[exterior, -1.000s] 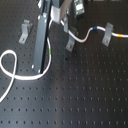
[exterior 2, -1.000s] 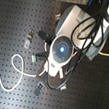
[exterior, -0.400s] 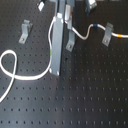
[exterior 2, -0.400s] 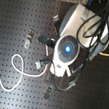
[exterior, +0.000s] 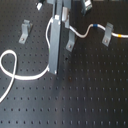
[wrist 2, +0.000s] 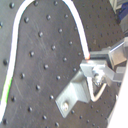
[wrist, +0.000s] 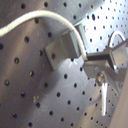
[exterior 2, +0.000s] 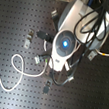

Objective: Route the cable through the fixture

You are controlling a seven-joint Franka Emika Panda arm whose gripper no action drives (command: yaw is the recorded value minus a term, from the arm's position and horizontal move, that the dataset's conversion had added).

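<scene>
The white cable (exterior: 27, 77) loops at the first exterior view's left, climbs along my gripper (exterior: 52, 71), then runs right through a grey clip (exterior: 106, 35), with a yellow band (exterior: 120, 36) past it. The gripper's long grey fingers stand upright, shut on the cable, just left of the middle clip (exterior: 70, 43). In the second wrist view the cable (wrist 2: 75, 20) curves down into the fingertips (wrist 2: 94, 67) right above a clip (wrist 2: 75, 93). The first wrist view shows the cable (wrist: 35, 19) arching over that clip (wrist: 65, 47). In the second exterior view the arm hides the gripper; the cable loop (exterior 2: 15, 67) lies to the left.
More grey clips stand on the black perforated board: one at the first exterior view's left (exterior: 24, 31), one at its middle (exterior: 85, 5). In the second exterior view, clips (exterior 2: 28, 38) (exterior 2: 46, 86) sit around the arm's wrist (exterior 2: 65, 42), which carries dark hoses.
The gripper has moved toward the first exterior view's right, carrying the cable up to the middle clip. The loop at the left has stayed where it was.
</scene>
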